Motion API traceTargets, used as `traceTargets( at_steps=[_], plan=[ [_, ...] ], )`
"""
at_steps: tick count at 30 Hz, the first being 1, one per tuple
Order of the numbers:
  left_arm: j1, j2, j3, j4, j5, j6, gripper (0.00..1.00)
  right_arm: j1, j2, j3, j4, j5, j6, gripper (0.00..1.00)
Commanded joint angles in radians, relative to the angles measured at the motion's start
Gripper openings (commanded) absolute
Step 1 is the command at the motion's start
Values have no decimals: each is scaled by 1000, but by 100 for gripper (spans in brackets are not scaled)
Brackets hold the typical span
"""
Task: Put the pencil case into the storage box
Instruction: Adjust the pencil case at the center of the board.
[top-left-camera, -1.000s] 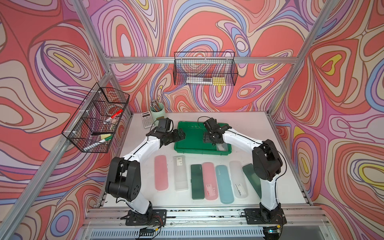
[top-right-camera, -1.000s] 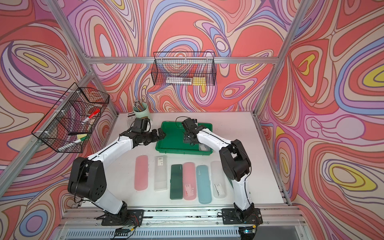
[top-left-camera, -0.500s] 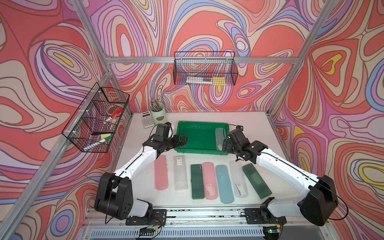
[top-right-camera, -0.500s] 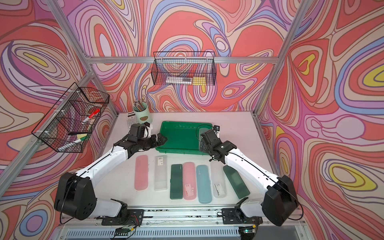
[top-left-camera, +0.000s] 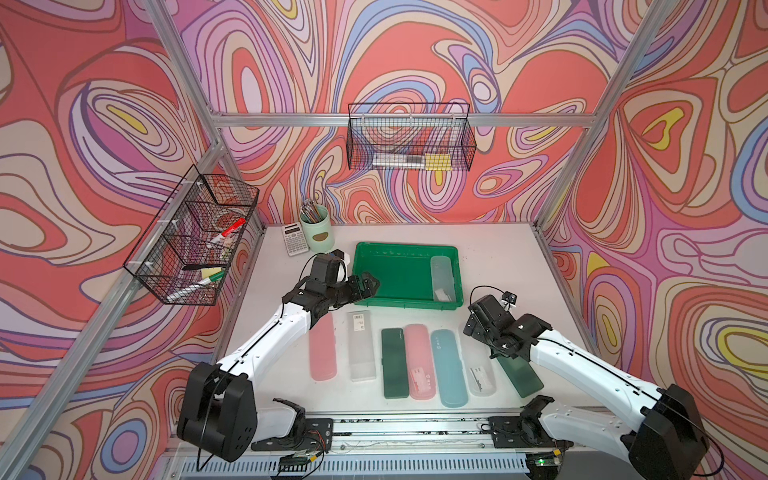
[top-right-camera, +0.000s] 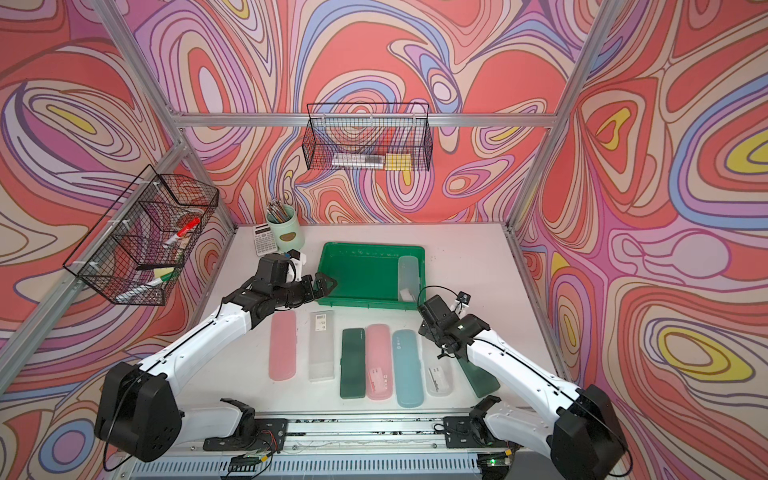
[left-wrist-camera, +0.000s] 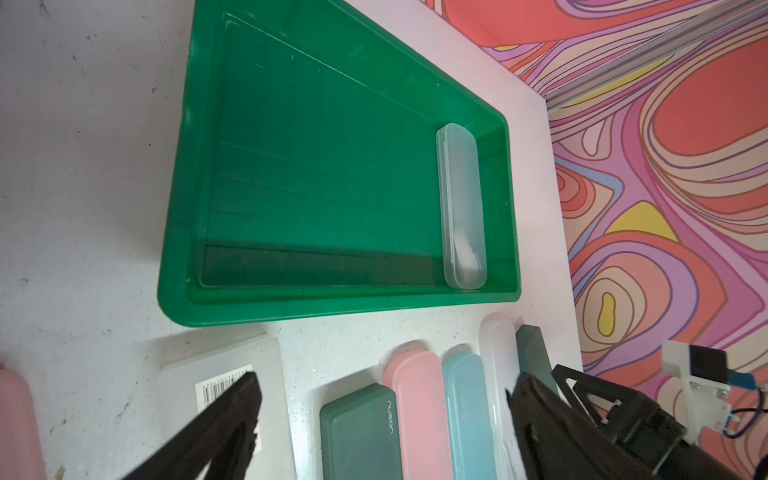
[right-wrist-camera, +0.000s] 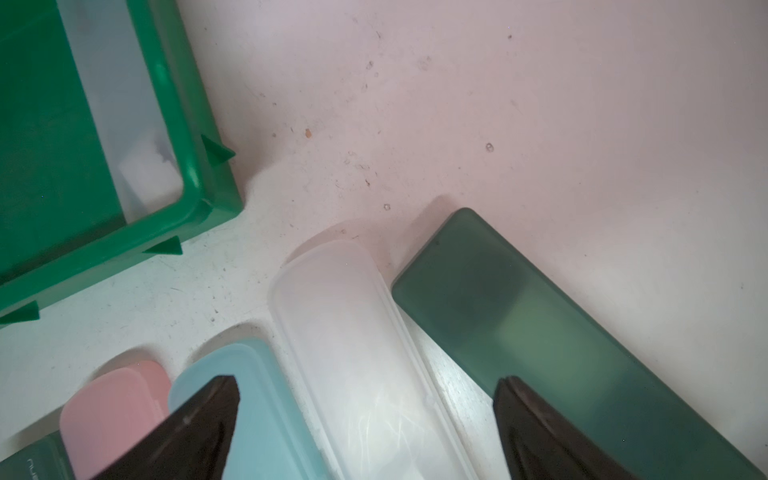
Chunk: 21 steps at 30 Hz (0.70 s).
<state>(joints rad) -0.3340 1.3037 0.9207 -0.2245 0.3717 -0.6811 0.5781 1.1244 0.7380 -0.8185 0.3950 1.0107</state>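
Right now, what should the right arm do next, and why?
Probably lower the right gripper onto the clear case beneath it and close. Its jaws are open and empty, that case lies between them, and only one case is in the tray.

Storage box (left-wrist-camera: 340, 307): green plastic, glossy, smooth rim.
Pencil case (left-wrist-camera: 461, 208) inside it: frosted translucent plastic, satin finish.
Dark green case (right-wrist-camera: 540, 324): matt, semi-translucent plastic.
Table (right-wrist-camera: 498, 104): matt white, scuffed and speckled.
Far wire basket (top-left-camera: 409, 141): thin black metal wire.
Frame rail (top-left-camera: 291, 119): bare grey metal.
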Motion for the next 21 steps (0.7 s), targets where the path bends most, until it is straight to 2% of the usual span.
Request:
traceTargets(
  at_steps=[1,5,9,21],
  plan=[
    [-15,-33,12,20,13,-12,97,-24,7,-21,-54,3,76,98],
    [-17,-34,32,-7,9,3,97,-89,-5,-68,9,-101,36,98],
    [-19,-35,23,-4,6,3,97,-96,24,-84,116,-218,-1,94],
    [-19,-22,24,-8,9,5,98,-114,196,-62,231,-234,-52,93]
  ],
)
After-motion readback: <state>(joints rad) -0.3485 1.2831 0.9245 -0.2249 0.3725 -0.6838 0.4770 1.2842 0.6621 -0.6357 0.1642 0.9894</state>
